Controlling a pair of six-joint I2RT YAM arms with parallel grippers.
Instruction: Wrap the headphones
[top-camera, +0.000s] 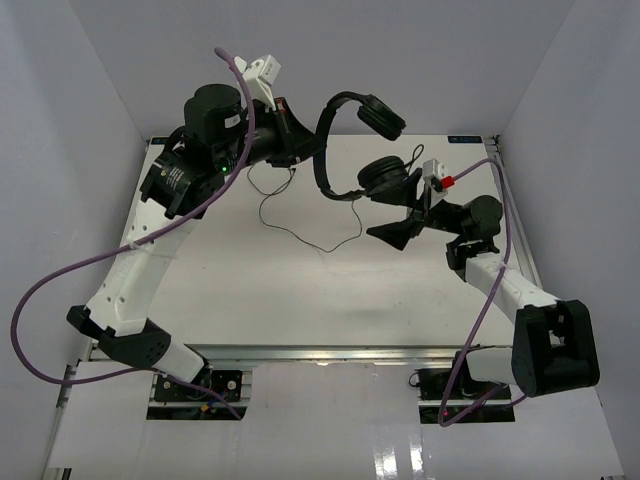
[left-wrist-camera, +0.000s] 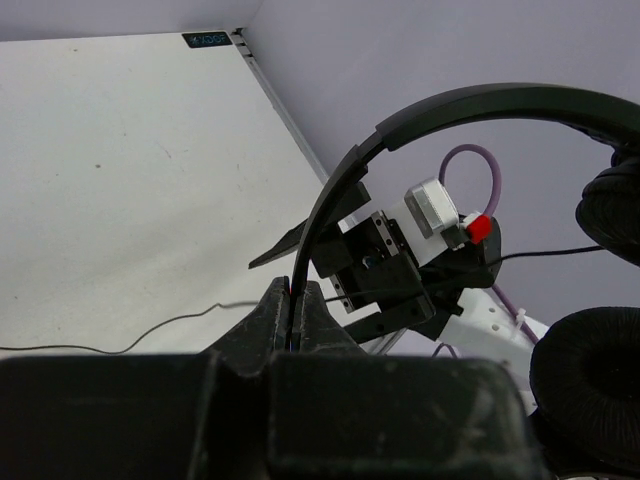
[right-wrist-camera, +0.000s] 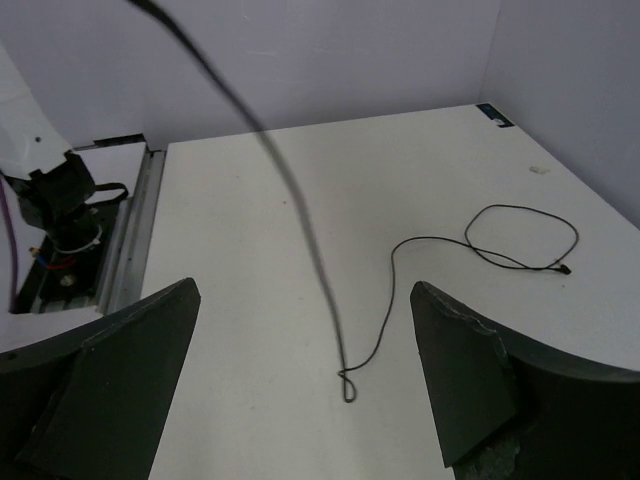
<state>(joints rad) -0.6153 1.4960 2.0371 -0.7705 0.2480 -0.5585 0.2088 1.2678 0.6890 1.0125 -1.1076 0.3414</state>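
Observation:
The black headphones (top-camera: 330, 130) hang in the air above the table's far middle. My left gripper (top-camera: 298, 135) is shut on the thin headband (left-wrist-camera: 330, 195). One earcup (top-camera: 382, 116) is up high, the other (top-camera: 385, 177) lower, close to my right gripper (top-camera: 405, 225). The thin black cord (top-camera: 300, 232) hangs down and lies in loops on the table. My right gripper (right-wrist-camera: 305, 345) is open and empty, its fingers (right-wrist-camera: 120, 370) wide apart above the table; the cord (right-wrist-camera: 300, 230) runs down between them without touching, bending in a small loop (right-wrist-camera: 347, 385) on the table and running on.
The white table (top-camera: 250, 300) is boxed in by grey walls. Thick purple cables (top-camera: 60, 290) trail from both arms. A metal rail (right-wrist-camera: 130, 230) runs along the table edge. More cord loops (right-wrist-camera: 525, 235) lie on the table.

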